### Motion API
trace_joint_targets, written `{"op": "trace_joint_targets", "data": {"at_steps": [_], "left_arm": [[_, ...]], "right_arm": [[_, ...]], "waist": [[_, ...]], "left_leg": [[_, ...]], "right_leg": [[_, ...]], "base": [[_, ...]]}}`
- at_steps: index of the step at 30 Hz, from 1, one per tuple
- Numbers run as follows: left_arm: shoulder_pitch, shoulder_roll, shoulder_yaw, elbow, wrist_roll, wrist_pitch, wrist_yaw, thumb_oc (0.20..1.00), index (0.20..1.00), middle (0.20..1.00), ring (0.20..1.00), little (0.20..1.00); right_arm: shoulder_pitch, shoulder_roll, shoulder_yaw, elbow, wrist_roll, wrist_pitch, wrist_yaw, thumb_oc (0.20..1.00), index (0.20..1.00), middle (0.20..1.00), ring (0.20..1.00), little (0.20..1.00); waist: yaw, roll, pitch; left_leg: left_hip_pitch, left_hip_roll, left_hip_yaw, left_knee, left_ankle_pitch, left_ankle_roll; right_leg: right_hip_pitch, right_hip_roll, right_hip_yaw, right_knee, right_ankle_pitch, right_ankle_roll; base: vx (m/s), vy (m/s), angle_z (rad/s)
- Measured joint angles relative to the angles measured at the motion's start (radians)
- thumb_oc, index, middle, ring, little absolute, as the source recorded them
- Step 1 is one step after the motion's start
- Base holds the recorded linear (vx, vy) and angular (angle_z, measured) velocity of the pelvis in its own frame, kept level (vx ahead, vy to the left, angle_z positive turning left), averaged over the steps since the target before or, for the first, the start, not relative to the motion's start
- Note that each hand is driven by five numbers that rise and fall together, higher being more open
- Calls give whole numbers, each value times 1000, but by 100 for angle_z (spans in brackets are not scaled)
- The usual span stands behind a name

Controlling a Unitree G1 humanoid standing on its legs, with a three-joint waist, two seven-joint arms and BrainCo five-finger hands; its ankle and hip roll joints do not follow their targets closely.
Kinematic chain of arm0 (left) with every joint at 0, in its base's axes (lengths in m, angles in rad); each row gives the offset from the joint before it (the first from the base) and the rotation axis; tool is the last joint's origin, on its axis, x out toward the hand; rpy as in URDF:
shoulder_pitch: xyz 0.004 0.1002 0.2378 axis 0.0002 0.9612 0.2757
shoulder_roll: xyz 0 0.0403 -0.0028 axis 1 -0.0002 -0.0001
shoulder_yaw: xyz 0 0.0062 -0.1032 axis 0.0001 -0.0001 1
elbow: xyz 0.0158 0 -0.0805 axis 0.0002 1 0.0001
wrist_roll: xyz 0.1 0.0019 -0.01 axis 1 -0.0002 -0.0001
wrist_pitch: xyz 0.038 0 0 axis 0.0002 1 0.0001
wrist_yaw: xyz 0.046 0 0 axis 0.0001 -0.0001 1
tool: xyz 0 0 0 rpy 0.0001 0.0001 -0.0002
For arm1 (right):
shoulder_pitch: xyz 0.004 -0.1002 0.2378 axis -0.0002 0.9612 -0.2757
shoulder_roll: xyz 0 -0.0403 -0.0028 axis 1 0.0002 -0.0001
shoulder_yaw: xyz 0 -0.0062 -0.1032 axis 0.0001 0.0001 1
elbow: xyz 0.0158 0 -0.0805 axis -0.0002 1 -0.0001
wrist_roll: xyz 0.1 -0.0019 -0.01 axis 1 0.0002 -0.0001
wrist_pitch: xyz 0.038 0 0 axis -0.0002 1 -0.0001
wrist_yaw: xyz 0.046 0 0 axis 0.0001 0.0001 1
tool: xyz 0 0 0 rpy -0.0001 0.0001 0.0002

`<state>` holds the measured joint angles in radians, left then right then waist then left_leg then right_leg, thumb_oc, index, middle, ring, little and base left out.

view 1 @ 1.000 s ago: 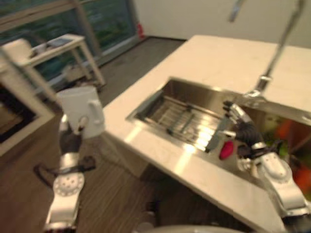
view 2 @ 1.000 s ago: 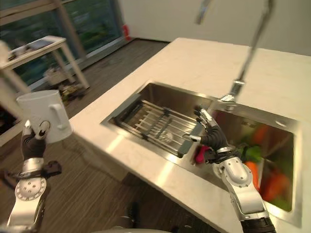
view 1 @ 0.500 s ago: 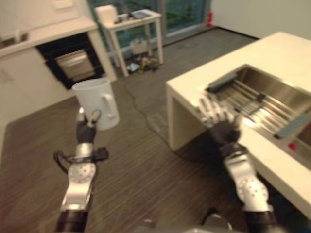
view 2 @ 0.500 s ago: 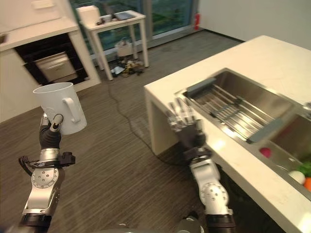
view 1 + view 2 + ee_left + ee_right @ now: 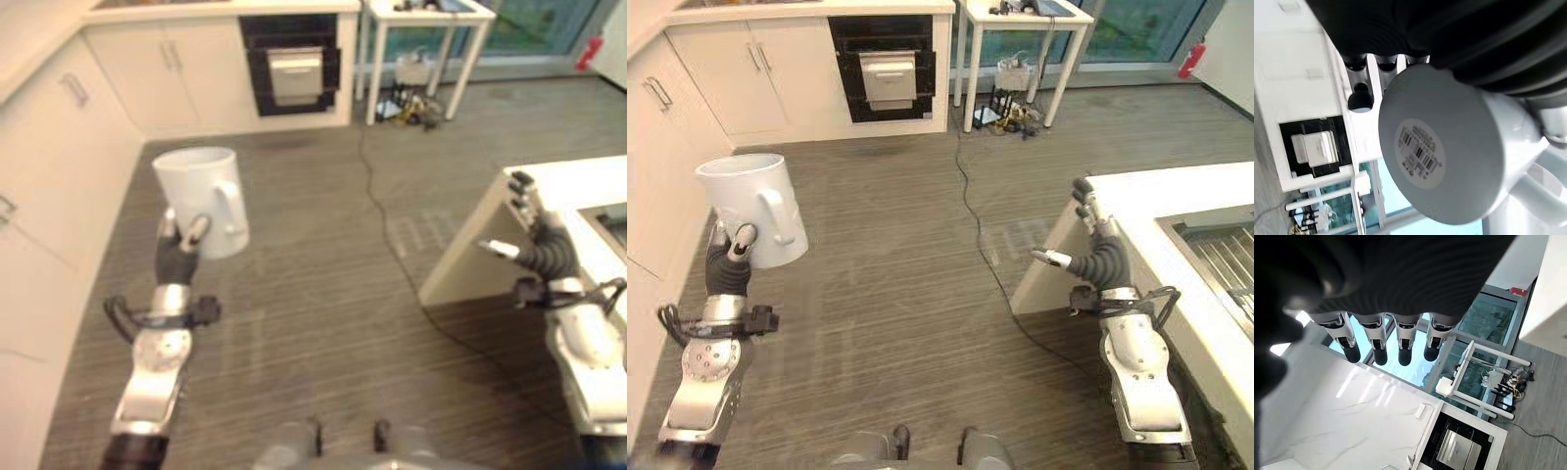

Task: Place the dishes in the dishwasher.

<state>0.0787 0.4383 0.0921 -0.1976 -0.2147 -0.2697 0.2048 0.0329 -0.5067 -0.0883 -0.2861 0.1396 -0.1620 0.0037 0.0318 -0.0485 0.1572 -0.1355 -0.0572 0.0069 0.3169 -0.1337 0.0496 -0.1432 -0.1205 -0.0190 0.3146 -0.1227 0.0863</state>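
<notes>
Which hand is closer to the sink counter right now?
Right. The open right hand hovers by the counter corner; the left hand holds the white mug across the floor.

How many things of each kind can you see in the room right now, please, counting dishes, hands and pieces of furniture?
Dishes: 1, the white mug held up in the left hand.
Robot hands: 2, the left hand and the open right hand.
Furniture and fittings: 4, the white side table, the built-in oven, the white cabinets and the counter.
Total: 7.
</notes>
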Motion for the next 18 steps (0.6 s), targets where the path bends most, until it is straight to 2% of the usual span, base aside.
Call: {"op": "trace_joint_targets", "data": {"at_steps": [4, 5, 9, 12, 18], "left_arm": [[-26, 10, -11, -1, 0, 1, -11, 200, 200, 200, 200, 200], [-25, 10, -14, -1, 0, 1, -11, 200, 200, 200, 200, 200], [-13, 10, -13, -7, 0, 2, -12, 200, 200, 200, 200, 200], [-12, 8, -14, -8, 0, 4, -12, 200, 200, 200, 200, 200], [-5, 7, -14, -8, 0, 6, -25, 200, 200, 200, 200, 200]], "right_arm": [[-5, 0, 3, -24, 0, 2, 3, 1000, 1000, 1000, 1000, 1000], [-5, -1, 6, -33, 0, 3, 3, 1000, 1000, 1000, 1000, 1000], [-1, -9, 12, -39, 1, 5, 15, 1000, 1000, 1000, 1000, 1000], [-1, -12, 23, -37, 1, 5, 24, 1000, 1000, 1000, 1000, 1000], [8, -11, 39, -37, 4, 6, 37, 1000, 1000, 1000, 1000, 1000]], "waist": [[-13, 0, -1], [-12, 4, -3], [-23, 30, -37], [-26, 29, -47], [-26, 37, -63]], "left_leg": [[9, 4, 0, -3, -5, -3], [10, 6, -1, -8, -11, 5], [18, 31, 5, -34, 5, -6], [31, 42, 2, -49, 17, -23], [43, 53, 1, -65, 22, -32]], "right_leg": [[15, -8, -26, -20, 16, -2], [15, -7, -29, -15, 14, -4], [14, 7, -52, 1, 3, -11], [17, 17, -64, 15, -11, -23], [16, 28, -71, 23, -22, -38]], "base": [[-12, -132, -4], [3, -154, 14], [5, -127, 10], [6, -109, 2], [21, -74, 1]]}}
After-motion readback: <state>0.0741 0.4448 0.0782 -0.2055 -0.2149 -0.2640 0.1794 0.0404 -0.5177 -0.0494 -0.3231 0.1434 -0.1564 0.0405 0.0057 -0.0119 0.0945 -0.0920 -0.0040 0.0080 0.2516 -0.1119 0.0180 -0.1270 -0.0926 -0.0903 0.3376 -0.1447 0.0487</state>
